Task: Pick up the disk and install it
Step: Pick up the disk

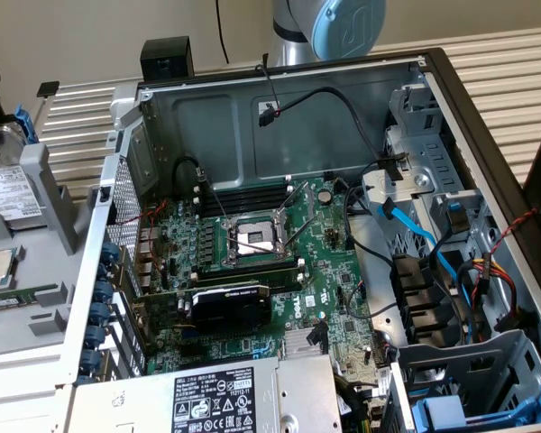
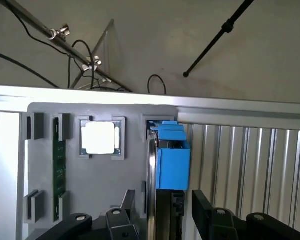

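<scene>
Between the fingers point(image 2: 206, 210) you find the disk point(image 2: 172, 160), standing on its long edge in a slot of the grey tray point(image 2: 105, 185). The fingers are spread apart, one on each broad side of the disk. Nothing is lifted: the disk sits seated in its slot. You cannot tell from the wrist view whether either finger touches the metal. Treat the step in hand as the approach to the pickup; the install is not yet begun.

Note why the disk is stored on edge. This posture presents both flat faces to the fingers, so they can straddle it, and the slot walls appear to keep it upright. The blue frame point(image 2: 174, 167) clipped to the disk shows at the end away from the fingers.

In separate pockets of the same tray lie a square silver chip point(image 2: 97, 138) and a green memory stick point(image 2: 60, 165), each apart from the disk. The tray rests on the slatted table point(image 2: 250, 165).

In the exterior view, locate the tray at that view's left, with the disk's white label point(image 1: 9, 194) showing. The open computer case point(image 1: 279, 99) lies beside it on its side, panel off, which leaves the interior reachable from above.
</scene>
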Tool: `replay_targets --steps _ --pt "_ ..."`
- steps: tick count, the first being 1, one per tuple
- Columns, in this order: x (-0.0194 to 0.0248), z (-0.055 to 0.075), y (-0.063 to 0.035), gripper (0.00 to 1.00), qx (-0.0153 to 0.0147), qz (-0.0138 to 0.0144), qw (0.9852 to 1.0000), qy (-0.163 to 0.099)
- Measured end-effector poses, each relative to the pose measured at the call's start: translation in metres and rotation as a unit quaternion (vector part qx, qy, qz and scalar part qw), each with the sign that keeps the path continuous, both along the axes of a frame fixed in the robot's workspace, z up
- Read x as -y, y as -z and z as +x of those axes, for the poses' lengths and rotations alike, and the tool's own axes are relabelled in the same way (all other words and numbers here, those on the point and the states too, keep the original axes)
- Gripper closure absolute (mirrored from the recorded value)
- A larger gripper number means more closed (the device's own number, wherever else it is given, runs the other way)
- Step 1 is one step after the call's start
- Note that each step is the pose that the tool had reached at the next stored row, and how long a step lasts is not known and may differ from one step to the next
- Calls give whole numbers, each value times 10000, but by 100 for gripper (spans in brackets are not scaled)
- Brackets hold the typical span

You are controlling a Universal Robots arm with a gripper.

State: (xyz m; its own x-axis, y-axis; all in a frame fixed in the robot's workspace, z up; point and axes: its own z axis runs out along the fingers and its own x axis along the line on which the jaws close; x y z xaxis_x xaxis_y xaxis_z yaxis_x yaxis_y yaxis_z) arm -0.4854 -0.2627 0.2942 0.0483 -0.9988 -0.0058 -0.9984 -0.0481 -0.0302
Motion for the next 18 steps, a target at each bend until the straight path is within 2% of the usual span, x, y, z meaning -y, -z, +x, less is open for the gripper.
replay_targets --steps 7,18 --pt "-2 0 86 43 0 17 10000 -4" --pt "-2 -25 102 43 0 21 10000 -5"
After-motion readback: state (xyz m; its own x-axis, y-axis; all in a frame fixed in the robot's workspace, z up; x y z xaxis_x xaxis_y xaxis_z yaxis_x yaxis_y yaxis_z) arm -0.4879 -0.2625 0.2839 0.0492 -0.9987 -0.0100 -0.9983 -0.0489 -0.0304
